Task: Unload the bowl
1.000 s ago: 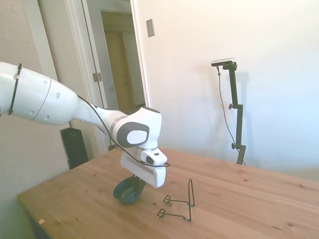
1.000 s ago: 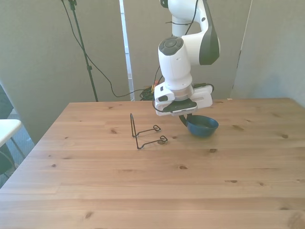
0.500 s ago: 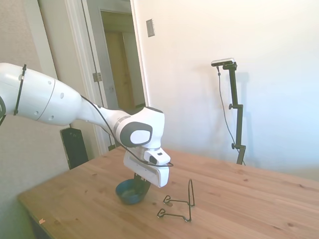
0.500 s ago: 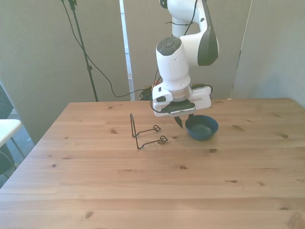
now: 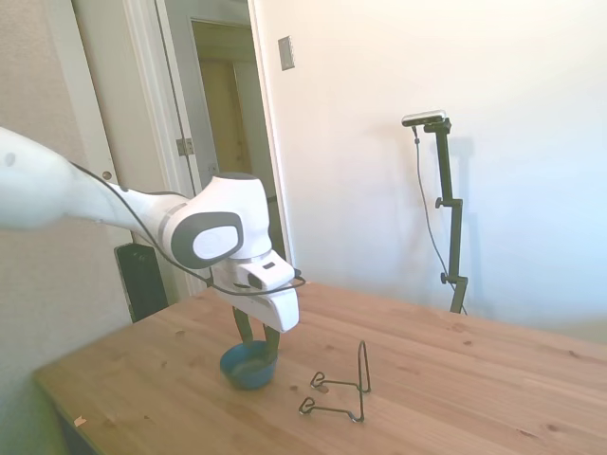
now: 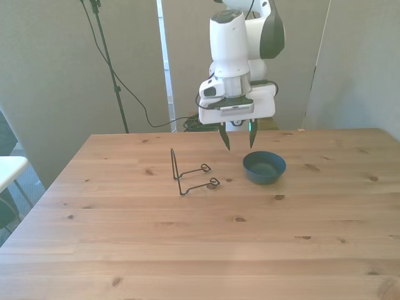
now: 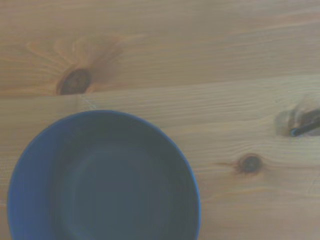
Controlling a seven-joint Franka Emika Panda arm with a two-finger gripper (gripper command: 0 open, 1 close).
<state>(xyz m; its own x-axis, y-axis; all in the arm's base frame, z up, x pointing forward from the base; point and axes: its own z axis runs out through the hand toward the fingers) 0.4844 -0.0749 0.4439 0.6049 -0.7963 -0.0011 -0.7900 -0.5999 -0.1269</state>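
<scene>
The small blue bowl (image 6: 264,167) rests upright on the wooden table (image 6: 187,237), to the front view's right of the wire rack. In the side view the bowl (image 5: 248,365) sits left of the rack. My gripper (image 6: 238,139) hangs open above the table, just behind and above the bowl, holding nothing. From the side, the gripper (image 5: 256,334) has its fingers spread right over the bowl's far rim. The wrist view looks straight down into the bowl (image 7: 102,179), which is empty.
A thin dark wire rack (image 6: 189,174) stands on the table to the front view's left of the bowl, also visible in the side view (image 5: 341,387). One tip of the rack (image 7: 302,128) shows in the wrist view.
The gripper let go of the bowl, which settled flat on the table, then opened and rose straight up away from it.
</scene>
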